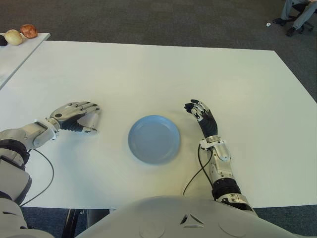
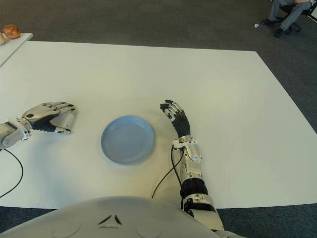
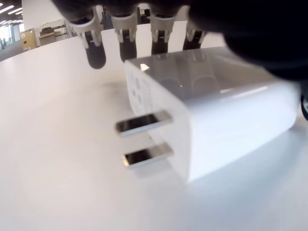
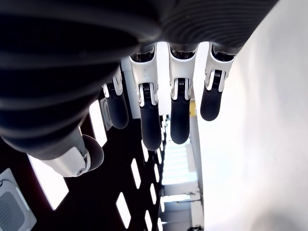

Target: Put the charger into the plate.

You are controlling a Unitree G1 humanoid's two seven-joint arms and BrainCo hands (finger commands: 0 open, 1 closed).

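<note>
White charger [image 3: 207,120], glossy, lying on its side on the table [image 1: 148,74], two flat metal prongs [image 3: 144,139] sticking out level with the tabletop. Faint moulded markings on the prong face, too soft to read; no legible brand or writing anywhere. Sits directly under the left hand [image 1: 79,116], well to the left of the plate [image 1: 154,139] and apart from it. Partly hidden in both eye views by that hand; seen closest in the left wrist view. Fingertips [image 3: 96,55] arched over the charger's far edge, palm above its top face, fingers curled around but not plainly pressed onto it; whether any pad touches cannot be told. Charger resting on the table, not lifted.

Blue plate, round, shallow, nothing in it, at the near middle of the table. Right hand [image 1: 203,116] just right of the plate, fingers extended and slightly spread, holding nothing, forearm running back toward the robot's body. Dark cable [image 1: 195,176] looping across the table near that forearm, right of the plate. Far from the plate, at the upper left, a second table [image 1: 15,57] carrying small rounded items [image 1: 28,30]. Past the table's far right corner, a person's legs [image 1: 299,15] on grey carpet.
</note>
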